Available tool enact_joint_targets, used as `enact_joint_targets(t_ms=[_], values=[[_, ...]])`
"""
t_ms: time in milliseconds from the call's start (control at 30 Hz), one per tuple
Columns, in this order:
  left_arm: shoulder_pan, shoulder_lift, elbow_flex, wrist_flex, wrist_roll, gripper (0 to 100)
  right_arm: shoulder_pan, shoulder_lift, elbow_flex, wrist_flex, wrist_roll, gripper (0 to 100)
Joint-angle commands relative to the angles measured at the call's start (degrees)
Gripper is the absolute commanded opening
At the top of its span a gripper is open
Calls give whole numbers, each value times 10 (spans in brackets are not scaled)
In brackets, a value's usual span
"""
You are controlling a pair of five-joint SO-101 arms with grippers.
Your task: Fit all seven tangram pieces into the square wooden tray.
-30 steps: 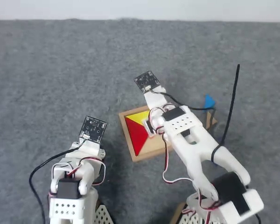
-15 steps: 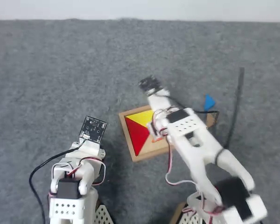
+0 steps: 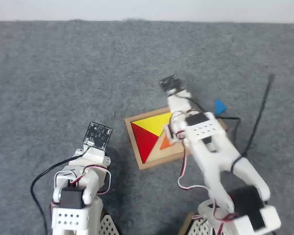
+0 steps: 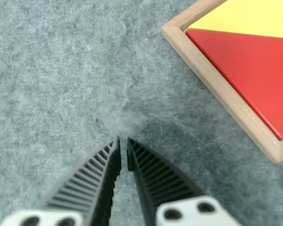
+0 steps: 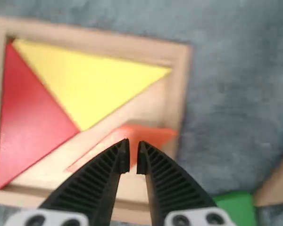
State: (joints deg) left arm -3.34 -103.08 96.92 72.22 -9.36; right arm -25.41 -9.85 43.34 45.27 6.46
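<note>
From where I stand, the square wooden tray (image 3: 157, 161) sits on the grey felt tabletop (image 3: 63, 73) with three pieces inside it. The large red triangle (image 3: 144, 139) and the large yellow triangle (image 3: 154, 123) lie flat and meet edge to edge in one corner of the tray. The small orange parallelogram (image 3: 165, 143) lies on the tray's bare floor beside the yellow one, with a point close against the rim.

The right end effector (image 5: 132, 153) hangs over the tray just above the orange piece. Its fingers are drawn almost together and, as far as I can see, grip nothing. The left end effector (image 4: 122, 141) hovers over the felt just outside the tray's corner, nearly closed and empty. A green piece (image 5: 233, 205) and a blue piece (image 3: 219, 105) wait on the felt outside the tray.

The step looks to be seating the orange parallelogram. I would keep the fingers pinched and low and nudge it flat along the tray floor until its edges sit flush. It should not ride up on the yellow piece, and room must be left in the tray for the rest
</note>
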Motion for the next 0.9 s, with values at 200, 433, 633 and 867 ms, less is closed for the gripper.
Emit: enact_joint_targets(t_ms=[200,433,633,867], values=[[-4,-10,-6,2,-4,22,-21,4,20,23,13,37],[-4,-10,-6,2,-4,22,-85,2,33,29,11,37],[-4,-10,-6,2,-4,22,-79,-87,34,29,-8,37],[-4,-10,-6,2,-4,22,-51,-131,24,-2,-18,41]])
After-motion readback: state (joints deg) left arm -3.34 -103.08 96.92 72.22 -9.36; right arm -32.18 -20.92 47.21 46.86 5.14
